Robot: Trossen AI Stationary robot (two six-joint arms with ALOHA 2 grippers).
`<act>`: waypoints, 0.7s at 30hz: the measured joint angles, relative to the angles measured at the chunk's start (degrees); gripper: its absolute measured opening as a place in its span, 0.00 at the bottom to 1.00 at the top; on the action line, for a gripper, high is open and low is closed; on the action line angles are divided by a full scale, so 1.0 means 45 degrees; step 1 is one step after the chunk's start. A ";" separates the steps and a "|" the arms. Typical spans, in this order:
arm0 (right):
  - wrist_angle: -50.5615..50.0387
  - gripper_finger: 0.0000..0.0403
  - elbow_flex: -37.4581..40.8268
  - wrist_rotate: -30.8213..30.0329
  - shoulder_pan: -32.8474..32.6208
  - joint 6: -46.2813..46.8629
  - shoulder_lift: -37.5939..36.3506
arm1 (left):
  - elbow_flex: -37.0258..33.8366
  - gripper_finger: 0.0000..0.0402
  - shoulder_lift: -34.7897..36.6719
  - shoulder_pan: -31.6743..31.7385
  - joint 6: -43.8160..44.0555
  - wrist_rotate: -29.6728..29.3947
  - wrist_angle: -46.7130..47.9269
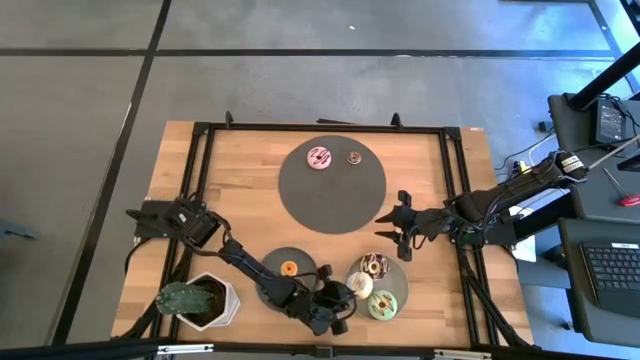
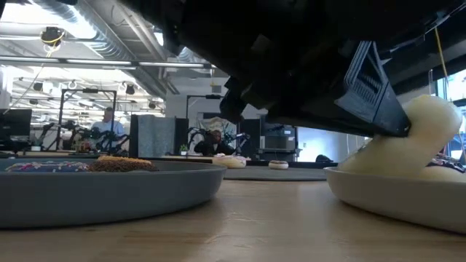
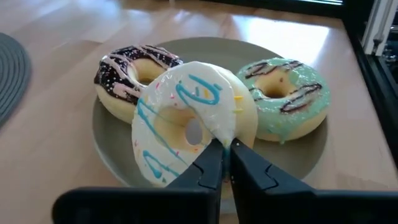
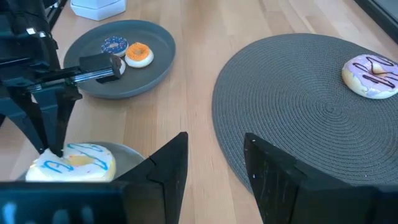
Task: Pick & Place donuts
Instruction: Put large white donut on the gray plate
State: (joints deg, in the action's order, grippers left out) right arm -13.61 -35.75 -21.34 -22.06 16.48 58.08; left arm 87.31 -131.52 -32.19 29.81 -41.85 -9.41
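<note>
Three large donuts share a small grey plate (image 3: pixel 311 158) at the desk's (image 1: pixel 250 170) near edge. The white donut (image 3: pixel 186 121) is tilted up on edge, its rim clamped in the left hand (image 3: pixel 225 163); chocolate (image 3: pixel 127 68) and green (image 3: pixel 283 96) donuts lie flat beside it. The placing looks underway; next it needs setting down on the plate and letting go. On the round mat (image 1: pixel 332 185) lies a pink donut (image 1: pixel 320 157). The right hand (image 1: pixel 398 227) hovers beside the mat, fingers apart.

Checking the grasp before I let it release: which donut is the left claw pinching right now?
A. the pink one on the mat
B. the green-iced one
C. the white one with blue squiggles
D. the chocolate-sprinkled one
C: in the left wrist view the left claw is closed on the rim of the white donut, holding it tilted over the plate.
</note>
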 joint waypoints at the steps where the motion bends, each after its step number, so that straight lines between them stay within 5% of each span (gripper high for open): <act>1: 0.0000 0.39 0.0000 0.0000 0.0000 -0.0001 0.0000 | 0.0000 0.05 0.0000 0.0014 -0.0001 -0.0002 0.0005; 21: -0.0019 0.39 0.0000 0.0093 0.0004 0.0004 0.0000 | -0.0005 0.20 0.0000 0.0021 0.0052 0.0419 -0.0008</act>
State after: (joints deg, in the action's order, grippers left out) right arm -13.69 -35.75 -20.92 -22.05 16.49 58.08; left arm 87.29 -131.52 -32.10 30.04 -39.97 -9.45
